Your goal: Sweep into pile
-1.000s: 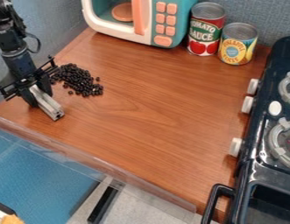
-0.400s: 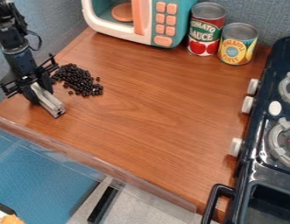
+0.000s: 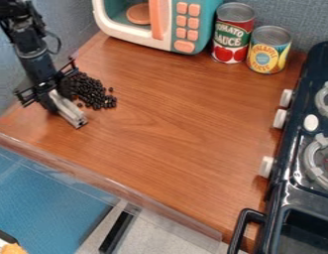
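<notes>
I have the black two-finger gripper [image 3: 57, 103] over at the left part of the brown wood surface [image 3: 173, 114], tipped so it points down and a bit to the right. Its jaws are closed on a long, grey, straight bar [image 3: 72, 114], held apart only by the bar between them. The bar slants down, with its free end well in from the front edge of the surface. I can't tell if that end touches the wood.

The small, round, black beans [image 3: 93, 94] lie in a messy heap just beside the bar, to its upper right. Part of the heap is hidden behind my gripper. A few beans sit loose around it. I can't tell if any bean touches the bar.

At the back is a teal and white toy microwave [image 3: 204, 27] with an orange handle and orange buttons, and a flat, round, orange-brown thing [image 3: 138, 14] inside. To its right, a red and green can [image 3: 232, 37] stands up, with a shorter yellow and blue can [image 3: 267, 53] beside it. Along the right side is a shiny, dark toy stove [image 3: 295, 149] with white knobs [image 3: 280, 119] and grey rings. A clear plastic strip [image 3: 120, 186] runs along the front edge.
</notes>
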Controlling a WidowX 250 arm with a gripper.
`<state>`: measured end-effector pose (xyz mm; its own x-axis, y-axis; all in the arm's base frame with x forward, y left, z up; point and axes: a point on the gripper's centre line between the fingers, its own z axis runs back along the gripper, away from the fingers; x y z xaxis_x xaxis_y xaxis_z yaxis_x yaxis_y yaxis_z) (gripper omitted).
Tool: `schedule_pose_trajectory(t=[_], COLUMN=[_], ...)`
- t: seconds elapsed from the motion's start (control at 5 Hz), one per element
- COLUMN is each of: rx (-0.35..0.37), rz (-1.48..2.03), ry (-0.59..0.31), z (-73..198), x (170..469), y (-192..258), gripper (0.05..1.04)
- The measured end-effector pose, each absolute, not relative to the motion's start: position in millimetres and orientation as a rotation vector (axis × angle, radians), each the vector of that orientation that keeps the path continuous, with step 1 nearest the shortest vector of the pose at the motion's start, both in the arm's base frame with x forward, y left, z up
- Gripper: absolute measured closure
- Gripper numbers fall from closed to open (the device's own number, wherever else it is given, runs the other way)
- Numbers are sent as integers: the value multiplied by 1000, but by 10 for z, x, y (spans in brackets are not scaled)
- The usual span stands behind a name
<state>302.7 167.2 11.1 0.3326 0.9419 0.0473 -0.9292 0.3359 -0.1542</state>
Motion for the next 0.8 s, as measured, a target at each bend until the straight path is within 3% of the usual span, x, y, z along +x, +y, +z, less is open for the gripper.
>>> schedule_pose_trajectory(t=[0.8], rx=[-118], rz=[1188], ry=[-137], z=[119], x=[3243], y=[1427], gripper=[697])
